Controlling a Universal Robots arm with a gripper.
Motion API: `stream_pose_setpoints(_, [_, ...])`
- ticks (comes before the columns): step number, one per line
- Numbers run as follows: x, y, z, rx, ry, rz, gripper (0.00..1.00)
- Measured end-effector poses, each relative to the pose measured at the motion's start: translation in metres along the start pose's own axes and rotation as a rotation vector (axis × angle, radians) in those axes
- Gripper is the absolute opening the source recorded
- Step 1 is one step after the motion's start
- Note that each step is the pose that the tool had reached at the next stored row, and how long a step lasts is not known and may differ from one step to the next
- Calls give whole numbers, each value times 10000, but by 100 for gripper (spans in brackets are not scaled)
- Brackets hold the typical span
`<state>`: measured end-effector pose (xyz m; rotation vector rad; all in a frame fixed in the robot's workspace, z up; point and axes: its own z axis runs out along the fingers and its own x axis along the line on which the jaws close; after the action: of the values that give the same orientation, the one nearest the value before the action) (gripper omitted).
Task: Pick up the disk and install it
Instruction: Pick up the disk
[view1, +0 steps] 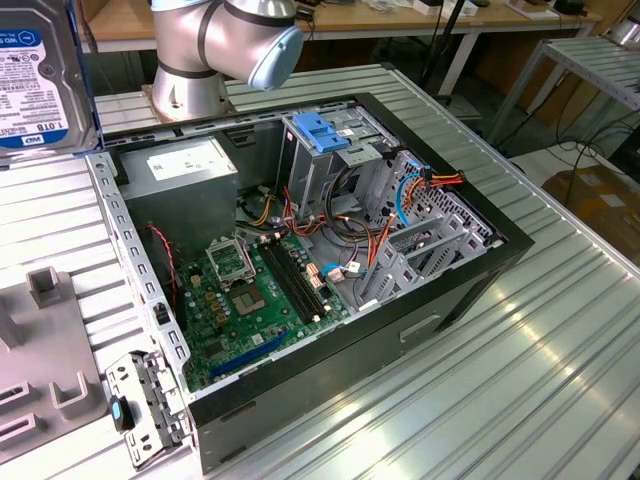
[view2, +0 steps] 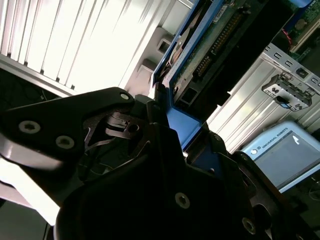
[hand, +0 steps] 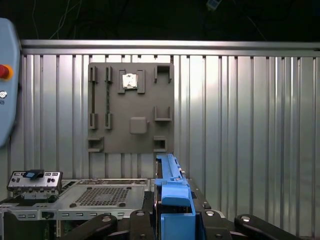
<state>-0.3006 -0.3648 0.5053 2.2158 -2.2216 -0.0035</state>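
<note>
The disk hangs high at the exterior view's left, above the table beside the case, its white-and-blue label facing the camera and a blue rail along its edge. In the first wrist view the disk stands edge-on, its blue rail running between the dark jaws of my gripper, which is shut on it. The second wrist view shows the disk from its green circuit-board side, clamped in the black gripper.
The open computer case lies on the ribbed metal table, with a drive cage topped by a blue latch, a grey power supply and a motherboard. A grey fixture plate lies nearby, and a bracket hinged to the case's edge stands swung open.
</note>
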Motion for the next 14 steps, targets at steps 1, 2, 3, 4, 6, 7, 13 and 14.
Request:
stream_pose_setpoints(1, [0,-13,0,0,0,0,37])
stream_pose_setpoints(2, [0,-29,0,0,-1,0,37])
stream_pose_setpoints(3, [0,-42,0,0,0,0,37])
stream_pose_setpoints(4, [0,-55,0,0,0,-1,37])
stream_pose_setpoints(6, [0,-82,0,0,0,0,37])
stream_pose_setpoints(7, [0,-94,0,0,0,0,37])
stream_pose_setpoints(13, [0,-191,-1,0,0,0,37])
stream_pose_setpoints(14, [0,-203,-1,-1,0,0,37])
